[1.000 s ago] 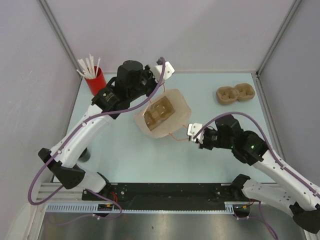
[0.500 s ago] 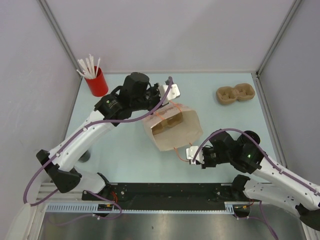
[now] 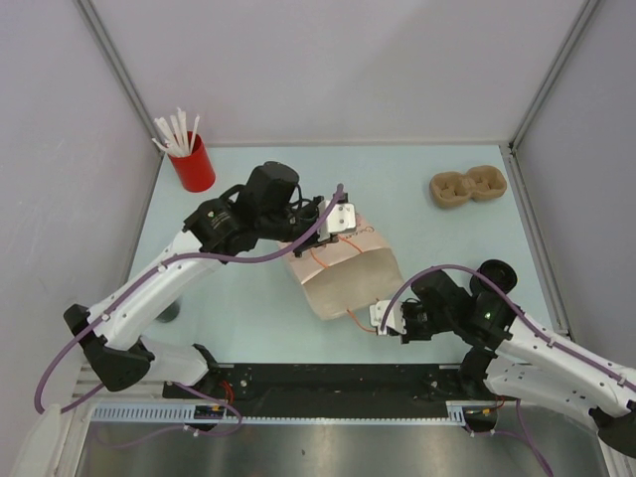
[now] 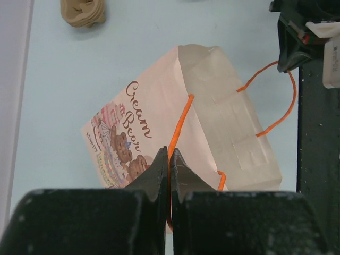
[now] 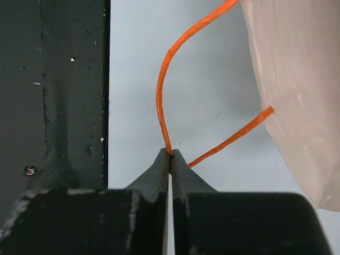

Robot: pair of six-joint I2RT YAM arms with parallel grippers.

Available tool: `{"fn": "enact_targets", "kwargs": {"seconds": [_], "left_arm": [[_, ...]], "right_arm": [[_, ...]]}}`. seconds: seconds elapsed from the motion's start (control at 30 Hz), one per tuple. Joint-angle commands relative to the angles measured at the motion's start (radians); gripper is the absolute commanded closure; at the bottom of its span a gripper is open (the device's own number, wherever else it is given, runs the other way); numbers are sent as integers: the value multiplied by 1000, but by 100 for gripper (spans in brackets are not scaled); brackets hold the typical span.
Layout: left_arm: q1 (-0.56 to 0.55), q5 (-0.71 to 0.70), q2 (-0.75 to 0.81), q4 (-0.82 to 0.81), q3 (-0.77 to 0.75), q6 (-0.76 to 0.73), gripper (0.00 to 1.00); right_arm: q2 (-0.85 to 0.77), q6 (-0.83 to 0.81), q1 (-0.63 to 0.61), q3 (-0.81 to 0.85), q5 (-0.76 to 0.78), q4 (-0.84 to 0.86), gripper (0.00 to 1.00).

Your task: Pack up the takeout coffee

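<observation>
While the takeout coffee [image 3: 170,314] sits near the left edge of the table [image 3: 447,238], well apart from both grippers, we see only a dark sliver of it, the left arm covering the rest. The left gripper [image 4: 169,159], stretched over the middle, is clamped on one orange handle [image 4: 179,127] of the paper bag [image 4: 212,106]. The right gripper [image 5: 170,155], low by the near edge, pinches the other handle [image 5: 161,95].

A robotics lab test cell, by the look of it: plain grey panels [image 3: 348,70] in metal framing [image 3: 116,65] stand beyond the left gripper [image 3: 333,227], walling in a pale tabletop [image 3: 447,238], with two cabled arms [image 3: 169,273] bolted to a black rail [image 3: 338,378].
</observation>
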State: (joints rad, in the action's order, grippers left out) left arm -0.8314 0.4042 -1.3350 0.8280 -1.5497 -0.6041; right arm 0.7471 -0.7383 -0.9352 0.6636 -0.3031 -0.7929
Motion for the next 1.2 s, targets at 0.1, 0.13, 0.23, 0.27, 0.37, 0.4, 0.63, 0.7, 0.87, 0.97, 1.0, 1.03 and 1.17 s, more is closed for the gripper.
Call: {"fn": "enact_targets", "kwargs": {"seconds": [0.1, 0.13, 0.23, 0.27, 0.37, 0.4, 0.63, 0.7, 0.87, 0.97, 1.0, 1.03, 1.17], "left_arm": [[-11, 25, 46, -15, 16, -20, 100], [-9, 3, 46, -30, 16, -17, 100], [-9, -43, 43, -62, 7, -5, 100], [-9, -53, 36, -69, 2, 7, 100], [-9, -143, 14, -110, -21, 35, 100], [-11, -169, 10, -122, -27, 38, 100], [-9, -333, -33, -191, -102, 49, 100], [-9, -391, -41, -205, -113, 47, 99], [-9, -498, -69, -251, -118, 33, 96], [-9, -573, -81, -289, -101, 18, 94], [-8, -590, -84, -306, -96, 14, 93], [-8, -619, -87, -314, -90, 10, 93], [11, -660, -110, -332, -101, 23, 93]], "right_arm": [[-17, 8, -4, -2, 19, 41, 100], [-18, 8, -2, 1, 24, 44, 100], [-29, 4, 1, 11, 50, 58, 100], [-31, 2, 3, 14, 70, 63, 100], [-49, -1, 27, 44, 100, 90, 100], [-57, -4, 33, 50, 105, 101, 100], [-42, -9, 62, 113, 173, 217, 100], [-34, -9, 79, 140, 193, 253, 100], [32, 20, 108, 209, 200, 352, 100], [81, 34, 110, 238, 237, 420, 100], [92, 37, 110, 244, 245, 437, 100], [101, 43, 110, 257, 263, 472, 100], [155, 68, 111, 301, 288, 537, 100]]}}
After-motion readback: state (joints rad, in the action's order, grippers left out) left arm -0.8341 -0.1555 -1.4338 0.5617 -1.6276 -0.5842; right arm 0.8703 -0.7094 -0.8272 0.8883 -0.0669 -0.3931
